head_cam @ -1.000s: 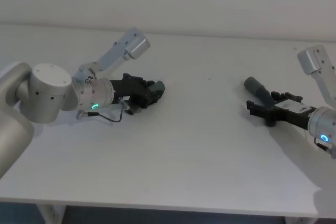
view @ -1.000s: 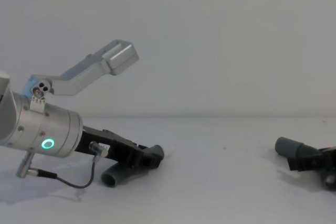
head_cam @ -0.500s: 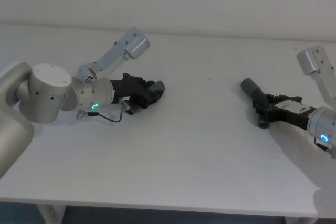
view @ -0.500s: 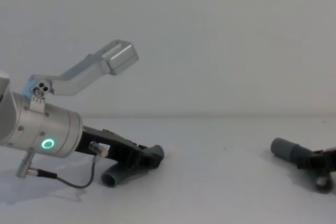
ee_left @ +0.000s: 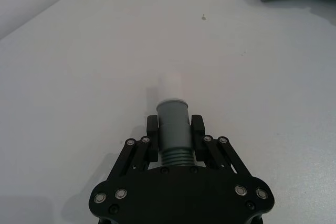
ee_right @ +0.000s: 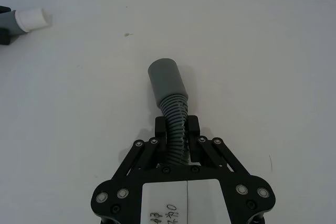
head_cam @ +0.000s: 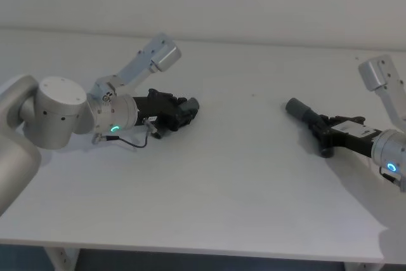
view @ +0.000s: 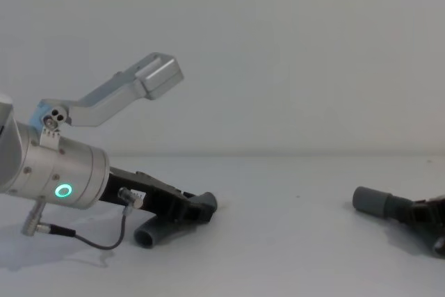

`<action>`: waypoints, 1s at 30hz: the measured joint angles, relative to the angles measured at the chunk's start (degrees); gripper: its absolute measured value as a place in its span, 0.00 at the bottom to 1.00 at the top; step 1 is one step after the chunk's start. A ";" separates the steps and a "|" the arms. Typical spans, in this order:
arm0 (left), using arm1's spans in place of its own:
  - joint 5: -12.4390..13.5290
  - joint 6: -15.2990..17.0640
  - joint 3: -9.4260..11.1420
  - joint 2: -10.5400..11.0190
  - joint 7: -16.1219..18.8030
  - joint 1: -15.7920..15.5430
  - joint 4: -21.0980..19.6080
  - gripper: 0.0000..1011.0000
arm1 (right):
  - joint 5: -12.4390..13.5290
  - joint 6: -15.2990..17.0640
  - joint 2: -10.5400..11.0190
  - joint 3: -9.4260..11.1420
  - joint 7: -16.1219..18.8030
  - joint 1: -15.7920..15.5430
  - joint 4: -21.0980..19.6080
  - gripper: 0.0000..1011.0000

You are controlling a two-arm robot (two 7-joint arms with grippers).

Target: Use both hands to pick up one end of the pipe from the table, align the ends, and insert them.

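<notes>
Your left gripper [ee_left: 175,132], the black plastic 2-fingered one on the fat silver wrist [head_cam: 117,115] with the green ring light [head_cam: 114,129], lies low over the left part of the plain matte white-grey table [head_cam: 241,188]. Its fingers are drawn in tight on the smooth grey collar of a short dark-grey hose piece [ee_left: 173,119], just ahead of its ribbed neck. The narrow white tubular tip [ee_left: 169,84] sticks out ahead of the fingertips, toward the table's middle. In the chest view the back end of that piece curves down to the tabletop beneath the gripper. Your right gripper [ee_right: 177,128], also black and 2-fingered, sits low at the right side of the table, well apart from the left one. Its fingers are pinched on the ribbed part of the 2nd dark-grey hose piece [ee_right: 176,109]. The wide smooth grey socket cuff [ee_right: 167,81] juts past them and points across toward the left gripper. You cannot tell whether either piece is lifted clear of the table.
</notes>
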 joint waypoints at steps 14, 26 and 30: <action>0.28 -0.40 0.21 -0.01 -0.01 -0.11 0.16 0.35 | -0.40 -1.33 0.03 0.00 0.14 -0.37 -0.15 0.22; 3.39 -5.69 2.11 0.53 -2.25 -2.38 0.81 0.35 | -2.43 -9.72 0.47 0.35 0.92 -2.18 -1.15 0.22; 4.72 -7.36 2.98 1.00 -3.67 -3.57 0.84 0.35 | -3.19 -12.69 0.79 0.55 1.32 -2.65 -1.42 0.22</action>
